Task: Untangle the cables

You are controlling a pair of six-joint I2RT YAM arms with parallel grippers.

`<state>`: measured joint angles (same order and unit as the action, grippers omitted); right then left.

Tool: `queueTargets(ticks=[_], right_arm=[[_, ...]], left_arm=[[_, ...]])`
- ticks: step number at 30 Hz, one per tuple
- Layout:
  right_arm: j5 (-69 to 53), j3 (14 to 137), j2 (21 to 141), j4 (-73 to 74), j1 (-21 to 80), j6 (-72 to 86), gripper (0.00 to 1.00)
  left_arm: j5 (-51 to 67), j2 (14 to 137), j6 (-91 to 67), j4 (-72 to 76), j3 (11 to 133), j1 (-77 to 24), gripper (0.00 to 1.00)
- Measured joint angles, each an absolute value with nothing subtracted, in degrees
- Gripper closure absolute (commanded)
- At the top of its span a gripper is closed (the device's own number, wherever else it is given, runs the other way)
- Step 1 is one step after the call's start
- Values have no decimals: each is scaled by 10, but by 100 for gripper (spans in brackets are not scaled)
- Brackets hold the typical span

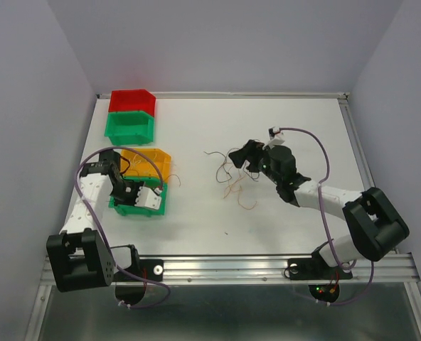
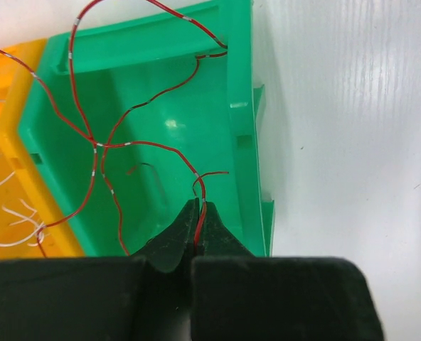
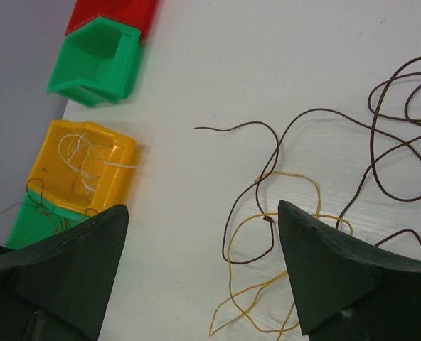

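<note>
Left gripper is pinched shut on a hair-thin red curly wire over the green plastic bin. Right gripper gapes empty above the brown-and-yellow wire tangle, at the bin's three o'clock. Likely featherlight and springy; pinch a free end.

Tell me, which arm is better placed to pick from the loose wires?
Right. The right end effector hangs open over the brown and yellow wires; the left end effector pinches a red wire.

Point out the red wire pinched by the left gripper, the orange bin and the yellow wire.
red wire [image 2: 203, 206]: left wrist view, the stretch just above where it is pinched.
orange bin [image 3: 119, 186]: right wrist view, its right-hand wall.
yellow wire [image 3: 289, 174]: right wrist view, top of its loop.
</note>
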<state>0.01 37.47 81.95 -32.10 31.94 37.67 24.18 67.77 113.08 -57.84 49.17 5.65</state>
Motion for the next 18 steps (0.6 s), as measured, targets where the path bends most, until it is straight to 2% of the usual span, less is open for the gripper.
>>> queueTargets(ticks=[11,14,18], right_arm=[[-51,378,859,-324,335,362,14],[-61,388,867,-331,350,349,14],[-78,404,893,-339,368,338,15]], left_arm=[[230,743,1134,-567,511,53,99],[227,773,1134,-558,523,50,86],[222,793,1122,-540,524,45,81]])
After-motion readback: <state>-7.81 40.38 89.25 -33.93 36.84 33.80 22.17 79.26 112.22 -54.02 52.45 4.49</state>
